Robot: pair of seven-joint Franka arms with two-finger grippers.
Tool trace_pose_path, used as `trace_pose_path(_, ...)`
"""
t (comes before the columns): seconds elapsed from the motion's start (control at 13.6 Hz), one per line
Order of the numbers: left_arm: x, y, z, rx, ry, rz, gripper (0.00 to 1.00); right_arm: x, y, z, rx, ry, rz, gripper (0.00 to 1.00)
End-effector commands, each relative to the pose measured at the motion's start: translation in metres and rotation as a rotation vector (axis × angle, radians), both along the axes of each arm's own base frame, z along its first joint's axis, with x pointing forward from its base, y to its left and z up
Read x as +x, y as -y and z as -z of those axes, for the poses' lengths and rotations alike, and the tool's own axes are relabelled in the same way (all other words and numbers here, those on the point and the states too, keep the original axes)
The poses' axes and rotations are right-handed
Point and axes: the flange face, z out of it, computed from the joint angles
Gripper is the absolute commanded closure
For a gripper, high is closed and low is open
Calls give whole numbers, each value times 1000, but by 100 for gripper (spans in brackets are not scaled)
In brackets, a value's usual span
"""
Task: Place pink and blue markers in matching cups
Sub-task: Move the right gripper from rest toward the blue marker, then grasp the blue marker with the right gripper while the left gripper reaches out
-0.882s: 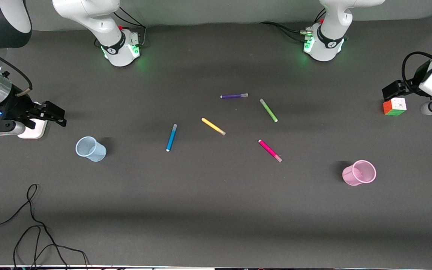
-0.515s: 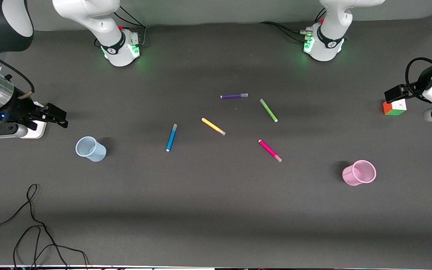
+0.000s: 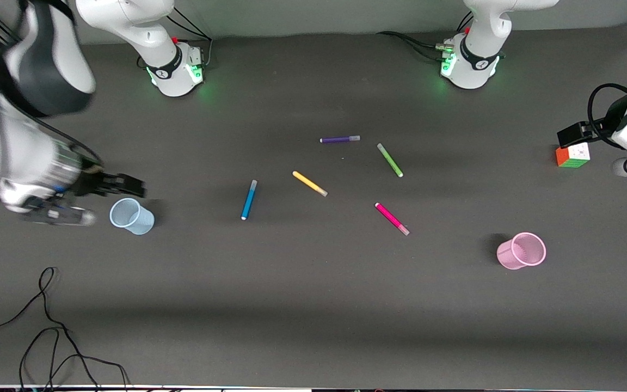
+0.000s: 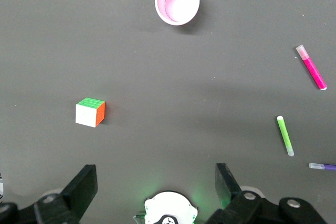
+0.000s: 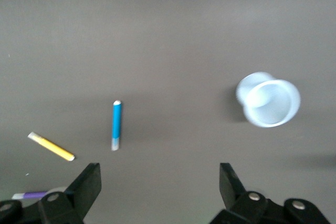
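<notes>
The blue marker [image 3: 249,200] and the pink marker [image 3: 392,219] lie flat mid-table. The pale blue cup [image 3: 131,216] stands upright toward the right arm's end, the pink cup [image 3: 521,251] toward the left arm's end. My right gripper [image 3: 134,187] is open and empty over the table right by the blue cup. Its wrist view shows the blue marker [image 5: 116,125] and blue cup [image 5: 269,99] past its open gripper [image 5: 159,182]. My left gripper [image 3: 570,134] is open and empty above a colour cube. Its wrist view shows the pink cup [image 4: 177,1] and pink marker [image 4: 311,67] past its gripper [image 4: 156,182].
A purple pen [image 3: 339,139], a green pen [image 3: 389,160] and a yellow pen [image 3: 309,183] lie between the markers and the robot bases. A colour cube [image 3: 572,155] sits at the left arm's end. A black cable [image 3: 47,326] loops at the front corner near the blue cup.
My right arm has swung in from the table's end toward the blue cup, and its gripper is now beside it. My left gripper stayed still over the cube. Markers and cups have not moved.
</notes>
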Motion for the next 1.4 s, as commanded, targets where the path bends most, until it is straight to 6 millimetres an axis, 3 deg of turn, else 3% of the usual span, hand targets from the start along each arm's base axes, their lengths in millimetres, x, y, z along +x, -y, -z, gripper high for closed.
trace_pose_path(0.0,0,-1,-5,6,-14,14,0,10,-48,85,5,-151,1,0)
trace_pose_path(0.15,-1,-2,-4,7,-28,11,0,9,-77,148,47,-261,35,0)
trace_pose_path(0.29,-1,-1,-4,7,-28,13,0,13,-90,199,130,-365,111,0)
trace_pose_path(0.59,-2,-1,-4,5,-28,13,0,22,-97,267,135,-436,216,0)
trace_pose_path(0.81,-2,-1,-3,6,-33,11,0,21,-103,300,117,-427,248,0)
trace_pose_path(0.96,-2,3,-4,3,-31,14,0,18,-105,311,112,-432,253,1)
trace_pose_path(1.1,-4,26,-3,2,-32,37,0,15,-108,321,107,-429,255,2)
trace_pose_path(1.18,0,47,6,2,-43,58,0,14,-112,327,106,-421,254,5)
trace_pose_path(1.32,13,72,29,-7,-41,8,0,11,-118,333,100,-418,253,12)
